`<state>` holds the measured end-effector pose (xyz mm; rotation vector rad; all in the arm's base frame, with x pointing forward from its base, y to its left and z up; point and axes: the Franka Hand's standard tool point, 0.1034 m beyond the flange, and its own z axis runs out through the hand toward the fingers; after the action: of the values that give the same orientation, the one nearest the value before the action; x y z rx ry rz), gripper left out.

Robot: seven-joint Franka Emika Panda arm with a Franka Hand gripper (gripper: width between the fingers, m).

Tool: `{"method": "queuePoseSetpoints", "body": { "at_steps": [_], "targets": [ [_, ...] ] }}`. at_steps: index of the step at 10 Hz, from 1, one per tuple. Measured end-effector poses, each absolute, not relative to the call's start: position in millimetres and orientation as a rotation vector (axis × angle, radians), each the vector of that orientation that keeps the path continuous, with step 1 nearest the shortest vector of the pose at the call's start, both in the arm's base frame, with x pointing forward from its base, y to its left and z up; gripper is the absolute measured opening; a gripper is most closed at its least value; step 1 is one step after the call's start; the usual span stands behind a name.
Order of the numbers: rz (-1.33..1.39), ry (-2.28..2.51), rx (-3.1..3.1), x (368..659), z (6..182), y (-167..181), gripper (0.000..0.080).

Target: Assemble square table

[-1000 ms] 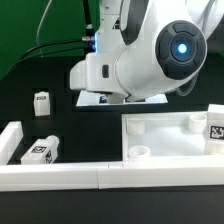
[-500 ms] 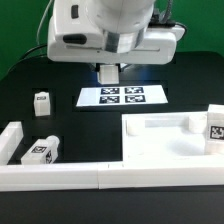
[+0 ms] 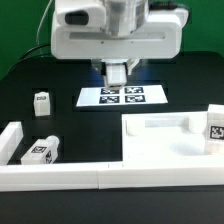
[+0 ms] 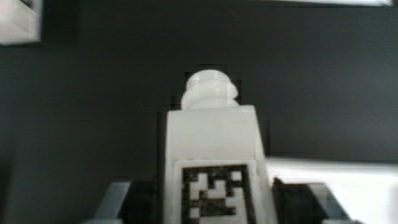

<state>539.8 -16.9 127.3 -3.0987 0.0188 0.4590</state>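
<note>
White leg sat clamped in the gripper, above the marker board — a carrying step, I judged; next it needed aligning over a socket of the slab, at the exterior view's near right.

The work surface is black and the backdrop green. The arm is white. The marker board is white with black-and-white square tags. The square slab and the low wall are plain white. The raised leg is white with a black-and-white blocky tag. So are the lying leg and the third leg at the exterior view's right.
</note>
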Motion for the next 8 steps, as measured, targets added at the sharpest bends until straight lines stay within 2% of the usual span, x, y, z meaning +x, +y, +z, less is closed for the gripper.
{"method": "queuePoseSetpoints", "body": {
  "at_steps": [1,2,5,7,8],
  "targets": [
    [0.276,0.058,-3.121,546.9,135.4,-12.7,0.0285],
    [0.213,0.095,-3.128,540.9,132.2,-14.6,0.0285],
    [-0.078,0.087,-3.159,547.8,128.5,-19.8,0.0285],
    [-0.329,0.079,-3.160,560.8,130.4,-10.9,0.0285],
    [-0.466,0.073,-3.143,578.9,137.2,-1.2,0.0285]
  ]
}}
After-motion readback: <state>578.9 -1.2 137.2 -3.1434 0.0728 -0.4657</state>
